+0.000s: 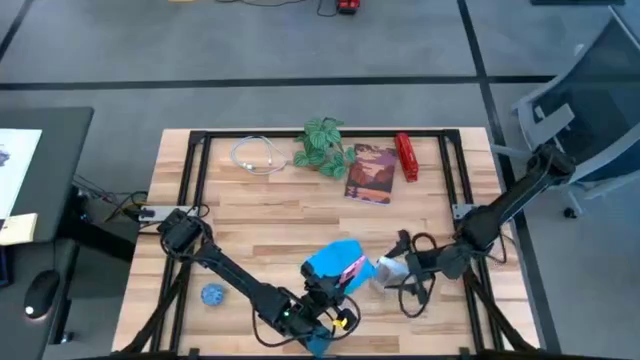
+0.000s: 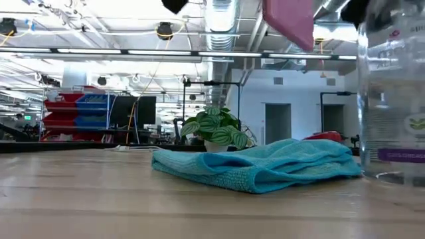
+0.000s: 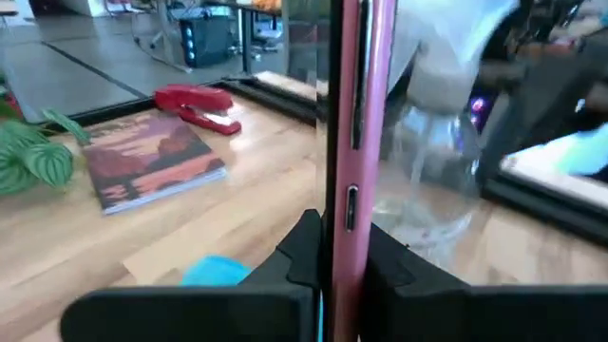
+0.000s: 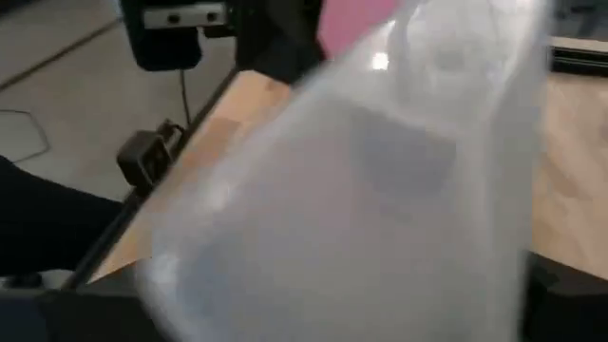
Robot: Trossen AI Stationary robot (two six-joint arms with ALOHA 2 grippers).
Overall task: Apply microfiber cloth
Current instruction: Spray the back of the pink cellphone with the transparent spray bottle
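Sky-blue fabric, the microfiber cloth [image 1: 331,260], is seen lying rumpled and folded on the wooden desk [image 1: 250,215] toward the middle of the near edge; nothing is gripping it, and in the low view [image 2: 265,166] it rests flat on the boards.

Just beside it, over the near edge, the left gripper [image 1: 335,300] is found, its fingers [image 3: 304,252] closed narrowly on the edge of a pink-cased phone [image 3: 353,114] that is held upright above the cloth. In the low view the pink case [image 2: 289,20] is seen hanging well clear of the fabric.

Toward the near right corner, the right gripper [image 1: 398,268] is placed, and a clear plastic bottle [image 4: 380,180] is held in its fingers, close to the phone; the right wrist view is almost filled by that bottle.

Farther back, along the far edge, a white cable [image 1: 252,157], a small potted plant [image 1: 322,145], a book [image 1: 370,172] and a red stapler [image 1: 406,157] are left untouched. A small blue ball [image 1: 212,294] lies by the near left corner.

The task is judged to be at a preparatory stage: phone and bottle are lifted together, but the cloth has not yet been picked up or brought to the phone, so the wiping itself appears to remain.
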